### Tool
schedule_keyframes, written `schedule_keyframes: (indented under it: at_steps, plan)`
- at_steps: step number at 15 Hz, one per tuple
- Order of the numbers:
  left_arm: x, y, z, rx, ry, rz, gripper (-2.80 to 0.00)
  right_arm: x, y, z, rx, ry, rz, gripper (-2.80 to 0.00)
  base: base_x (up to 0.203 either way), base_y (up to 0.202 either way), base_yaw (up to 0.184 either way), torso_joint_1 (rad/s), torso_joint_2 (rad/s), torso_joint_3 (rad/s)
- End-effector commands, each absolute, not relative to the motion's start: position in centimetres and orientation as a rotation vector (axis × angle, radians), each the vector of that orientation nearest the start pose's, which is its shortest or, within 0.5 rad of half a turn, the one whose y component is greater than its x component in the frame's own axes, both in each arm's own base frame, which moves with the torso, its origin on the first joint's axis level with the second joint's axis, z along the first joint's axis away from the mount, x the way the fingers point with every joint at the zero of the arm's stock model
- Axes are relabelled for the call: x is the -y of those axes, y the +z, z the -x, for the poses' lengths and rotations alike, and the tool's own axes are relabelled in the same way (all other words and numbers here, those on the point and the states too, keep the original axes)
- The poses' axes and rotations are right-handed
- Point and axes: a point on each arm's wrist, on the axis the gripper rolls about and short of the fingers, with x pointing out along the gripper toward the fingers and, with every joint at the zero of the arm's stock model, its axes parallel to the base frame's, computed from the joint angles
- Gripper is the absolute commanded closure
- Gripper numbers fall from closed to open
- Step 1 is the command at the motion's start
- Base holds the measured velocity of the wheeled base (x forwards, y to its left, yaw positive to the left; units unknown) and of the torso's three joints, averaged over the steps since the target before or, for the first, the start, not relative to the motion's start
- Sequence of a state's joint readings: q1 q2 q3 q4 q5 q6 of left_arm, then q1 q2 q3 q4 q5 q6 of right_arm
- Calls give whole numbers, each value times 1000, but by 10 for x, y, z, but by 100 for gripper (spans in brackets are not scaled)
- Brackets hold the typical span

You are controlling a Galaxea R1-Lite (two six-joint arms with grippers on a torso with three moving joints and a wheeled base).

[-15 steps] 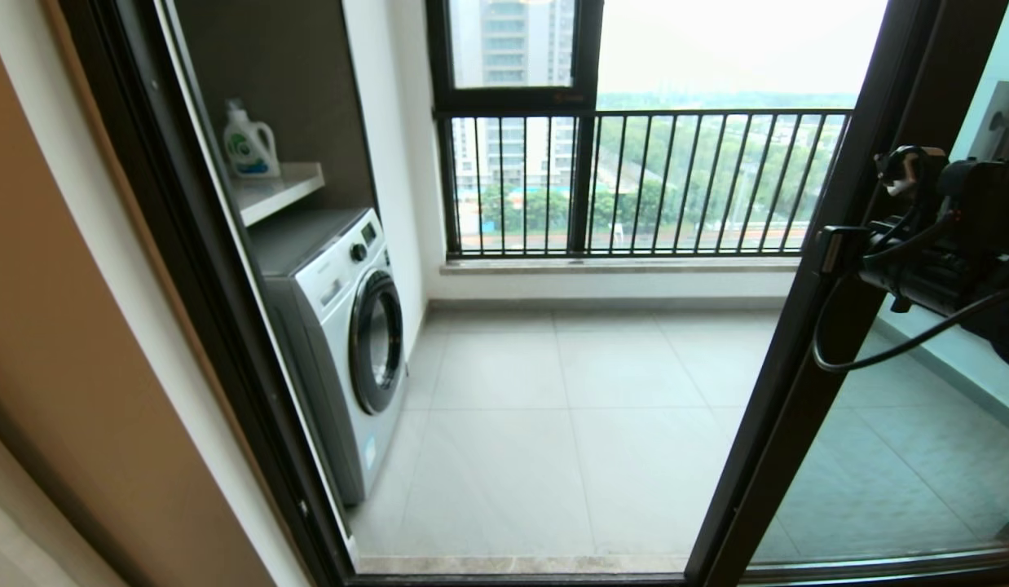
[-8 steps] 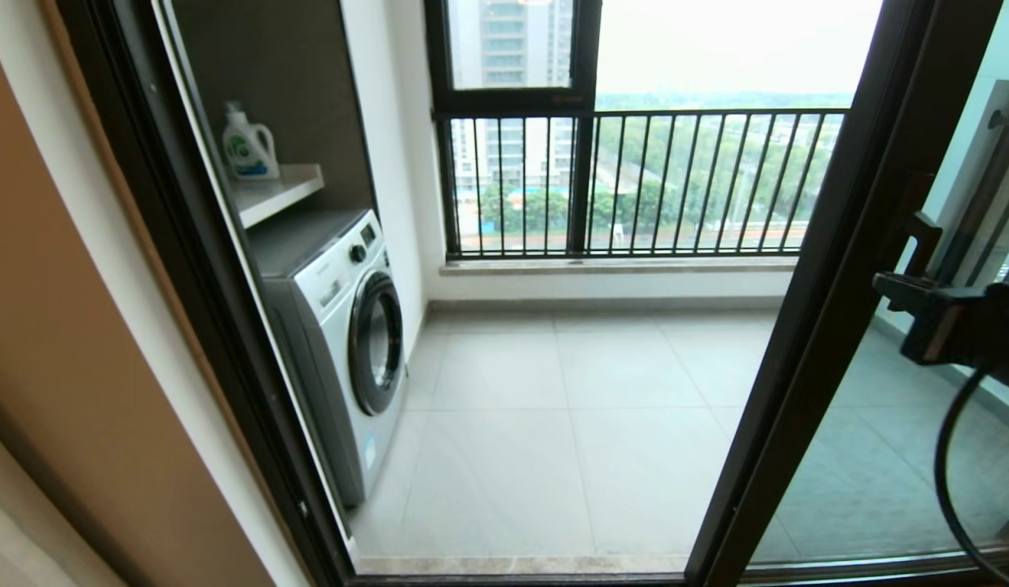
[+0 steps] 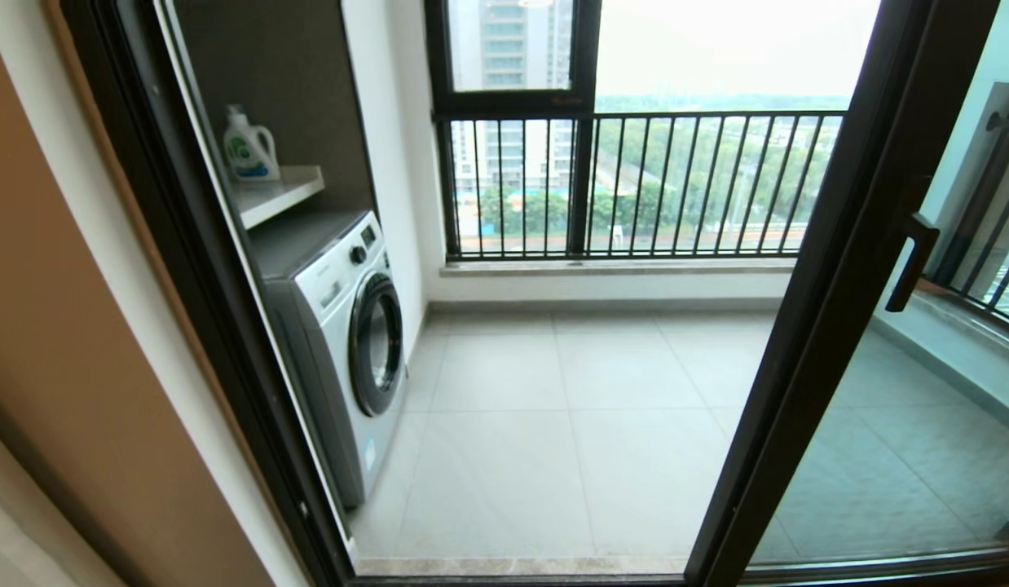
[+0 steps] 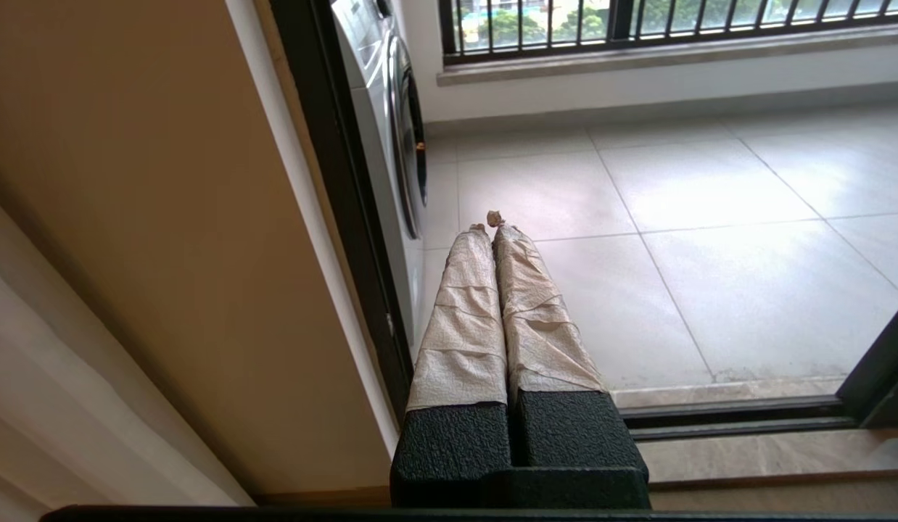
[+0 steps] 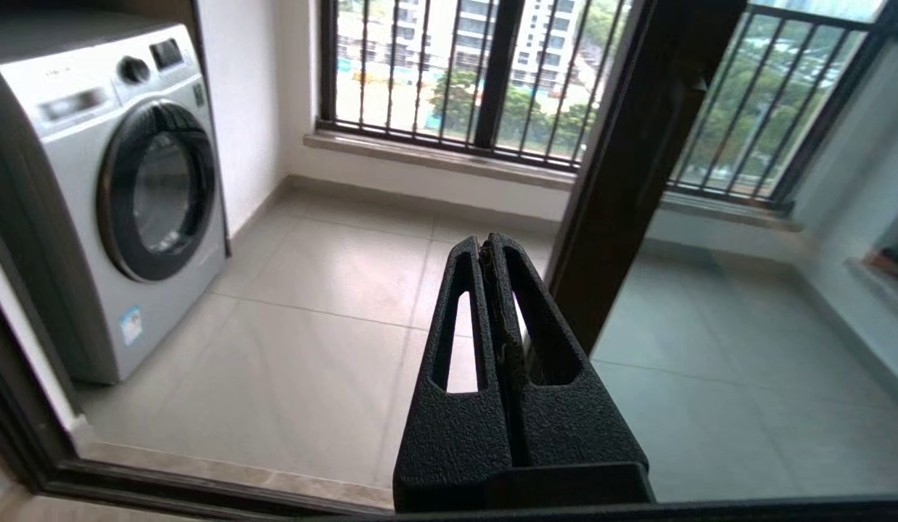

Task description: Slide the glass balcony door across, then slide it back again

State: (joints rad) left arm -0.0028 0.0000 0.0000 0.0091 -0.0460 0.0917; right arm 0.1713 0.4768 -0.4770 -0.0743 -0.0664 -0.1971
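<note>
The tall clear-glass balcony door in its slim dark brown-black metal frame (image 3: 830, 326) stands at the right, its short black vertical bar handle (image 3: 912, 261) free. The doorway is open onto pale grey floor tiles (image 3: 570, 424). At left sits a white front-loading washing machine (image 3: 341, 342); above it, a white detergent bottle (image 3: 248, 147) on a shelf (image 3: 288, 189)

Head camera high, facing the balcony; both wrist cameras lower (shared: washing machine (image 3: 341, 326), floor tiles (image 3: 570, 424)).
</note>
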Motion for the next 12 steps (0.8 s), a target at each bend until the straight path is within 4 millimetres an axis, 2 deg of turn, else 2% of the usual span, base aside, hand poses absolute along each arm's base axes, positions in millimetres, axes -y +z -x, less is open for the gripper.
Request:
schedule_keyframes:
  at_steps: [1,2,3,5,7,10,11,12]
  plan:
    - [1,75,23,-8,-50,-92,0,8,206,31,152,-13,217,0,0,0,0,0,0,0]
    - [1,74,23,-9,-50,-92,0,9,201,30,103,-108,230,0,0,0,0,0,0,0]
    - [1,74,23,-10,-50,-92,0,10,201,30,91,-131,237,0,0,0,0,0,0,0]
    - [1,75,23,-8,-50,-92,0,9,217,34,123,-161,263,0,0,0,0,0,0,0]
    - [1,75,23,-9,-50,-92,0,5,216,39,148,-137,310,0,0,0,0,0,0,0]
    - [1,75,23,-8,-50,-92,0,2,186,54,181,-128,319,0,0,0,0,0,0,0]
    - [1,75,23,-8,-50,-92,0,1,169,59,207,-110,327,0,0,0,0,0,0,0]
    - [1,75,23,-9,-50,-92,0,1,147,54,203,-85,341,0,0,0,0,0,0,0]
